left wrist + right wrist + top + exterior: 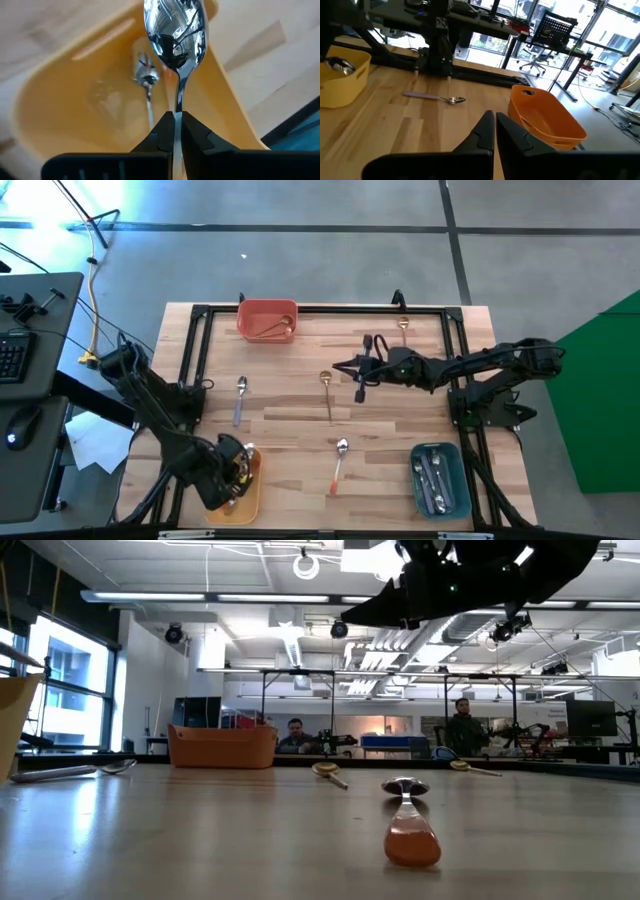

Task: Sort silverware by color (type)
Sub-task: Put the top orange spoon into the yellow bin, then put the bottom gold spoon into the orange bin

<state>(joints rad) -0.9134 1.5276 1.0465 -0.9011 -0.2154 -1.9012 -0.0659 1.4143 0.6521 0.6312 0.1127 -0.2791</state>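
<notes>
My left gripper (177,116) is over the yellow bin (236,485) at the table's near left corner, shut on a silver spoon (175,30). Another spoon (145,75) lies inside that bin. My right gripper (494,122) hovers shut and empty above the table's middle (345,367), near a gold spoon (327,390). Flat on the table lie a purple-handled spoon (240,398), an orange-handled spoon (338,463) and a second gold spoon (403,328). My left gripper pinches the silver spoon by its handle, below the neck, between the two fingertips. The bowl (175,35) sticks out ahead of the fingers, lifted clear above the yellow bin's inside. The fingers hide the handle, so its colour cannot be told.
A red bin (267,318) at the far edge holds two gold spoons. A teal bin (440,478) at the near right holds several silver spoons. A black frame (320,308) runs round the table. People sit in the room beyond the far edge (295,735).
</notes>
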